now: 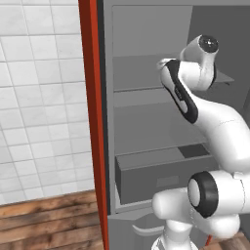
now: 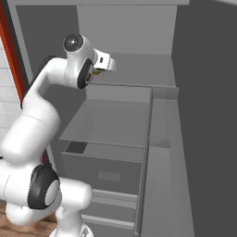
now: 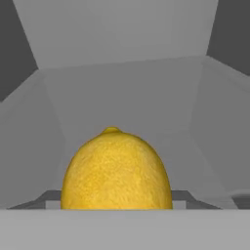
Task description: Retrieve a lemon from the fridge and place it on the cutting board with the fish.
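The lemon [image 3: 116, 171] is yellow and dimpled, and it looms large in the hand view with its pointed tip up. My gripper [image 3: 116, 199] is shut on it, a dark fingertip [image 3: 46, 197] pressed at each side of its base. From the right base view the hand [image 2: 102, 64] reaches into the open grey fridge [image 2: 125, 28] at upper-shelf height, and a sliver of the lemon [image 2: 97, 72] shows under it. In the left base view my own forearm hides the hand inside the fridge [image 1: 146, 29]. The cutting board and the fish are out of view.
A grey shelf [image 2: 111, 122] lies below the hand, with a closed drawer [image 2: 109, 173] under it. The open fridge door [image 2: 208, 115] stands on the right. A red cabinet edge [image 1: 93, 122] and a white tiled wall [image 1: 39, 97] border the left side.
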Tool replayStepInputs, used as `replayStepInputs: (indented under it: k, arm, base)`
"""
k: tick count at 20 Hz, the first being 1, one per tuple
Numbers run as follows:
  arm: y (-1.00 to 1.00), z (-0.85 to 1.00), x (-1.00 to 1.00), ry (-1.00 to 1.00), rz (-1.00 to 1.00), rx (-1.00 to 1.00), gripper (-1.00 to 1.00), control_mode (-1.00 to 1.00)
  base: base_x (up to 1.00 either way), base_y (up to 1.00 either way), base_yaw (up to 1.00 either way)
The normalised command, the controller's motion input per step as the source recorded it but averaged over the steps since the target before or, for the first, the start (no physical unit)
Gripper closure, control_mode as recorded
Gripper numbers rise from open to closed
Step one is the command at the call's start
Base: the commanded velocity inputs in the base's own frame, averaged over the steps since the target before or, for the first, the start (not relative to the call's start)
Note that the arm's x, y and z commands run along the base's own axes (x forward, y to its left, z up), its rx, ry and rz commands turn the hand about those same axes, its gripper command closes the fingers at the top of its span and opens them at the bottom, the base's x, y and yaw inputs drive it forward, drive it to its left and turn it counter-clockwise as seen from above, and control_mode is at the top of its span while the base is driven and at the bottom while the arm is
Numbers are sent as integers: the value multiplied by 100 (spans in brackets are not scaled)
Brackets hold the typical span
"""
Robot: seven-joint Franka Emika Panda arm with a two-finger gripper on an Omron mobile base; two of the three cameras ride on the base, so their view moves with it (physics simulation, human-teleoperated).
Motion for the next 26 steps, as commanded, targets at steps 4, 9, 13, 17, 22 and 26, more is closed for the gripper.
replayStepInputs:
  k: [4, 9, 13, 17, 22, 26]
  arm:
    - [4, 16, -100, -10, 0, -3, 100, -100]
    - [1, 19, -100, -5, -4, -1, 100, -100]
    - [0, 30, -100, -1, -6, 0, 100, -100]
    - [0, 15, -100, 11, -9, 0, 100, -100]
    - [0, -8, -100, 23, -5, 0, 100, -100]
    - [8, -4, -100, 29, 0, 0, 100, -100]
  base:
    - [0, 0, 0]
    - [0, 0, 0]
    - [0, 0, 0]
    - [0, 0, 0]
    - [0, 0, 0]
    - [0, 0, 0]
